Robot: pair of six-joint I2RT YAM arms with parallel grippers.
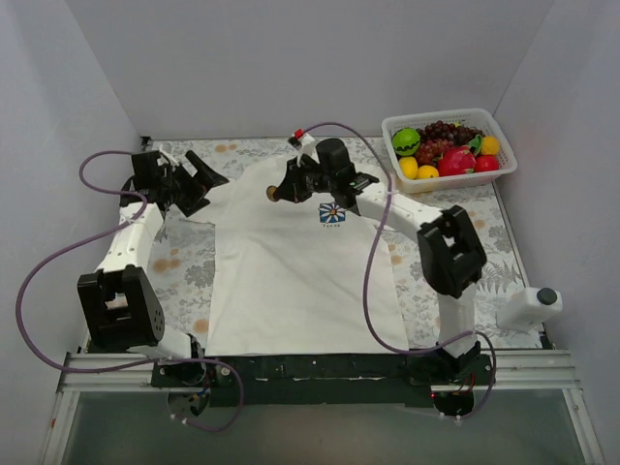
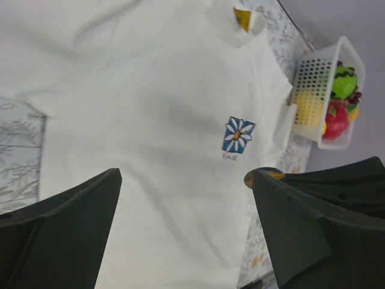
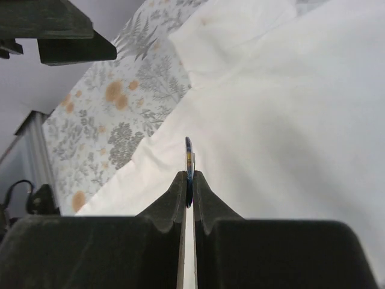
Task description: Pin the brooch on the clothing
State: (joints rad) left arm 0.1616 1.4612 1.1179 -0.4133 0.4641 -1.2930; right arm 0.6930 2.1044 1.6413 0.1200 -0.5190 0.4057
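Plain white walls (image 1: 310,58) close in on the left, far and right sides, evenly lit, with no hard shadows anywhere. The table wears a pale mat (image 1: 184,266) of grey ferns and orange flowers. Far right sits a white basket (image 1: 455,182) of bright fruit, probably toys. Near right stands a white bottle (image 1: 531,308) with a dark cap. A metal rail (image 1: 320,366) runs along the near edge.

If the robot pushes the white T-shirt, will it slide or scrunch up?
Probably scrunch: the white daisy-print T-shirt lies limp with soft folds, so it looks floppy. It seems thin and light, so it may slide on the flowered mat.
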